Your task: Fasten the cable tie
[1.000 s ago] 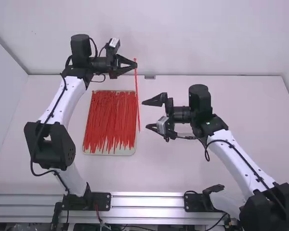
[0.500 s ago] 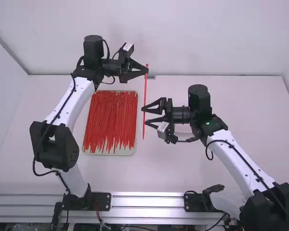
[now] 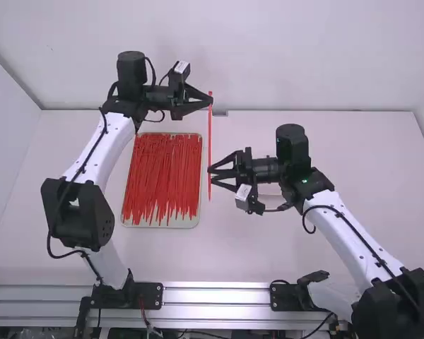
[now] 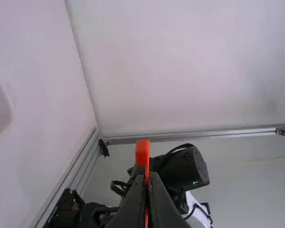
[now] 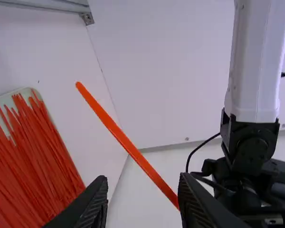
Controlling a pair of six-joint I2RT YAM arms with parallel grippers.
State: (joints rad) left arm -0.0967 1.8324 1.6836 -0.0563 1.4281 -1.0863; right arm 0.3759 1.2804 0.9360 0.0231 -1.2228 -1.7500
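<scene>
Above the desk, the left pincer clamps the cable tie at its top; it slants gently down, tail between the spread fingers of the right pincer

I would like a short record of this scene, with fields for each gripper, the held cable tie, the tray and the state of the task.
left gripper: raised over the far side of the table, jaws shut on the cable tie just below its head
cable tie: red, slants gently down, straight, not looped
right gripper: at the tie's lower part, jaws open with the tail between them, not clamped
tray: on the table, beside the held tie
spare ties: many, red, lying side by side in the tray
task state: tail not yet in the head
</scene>
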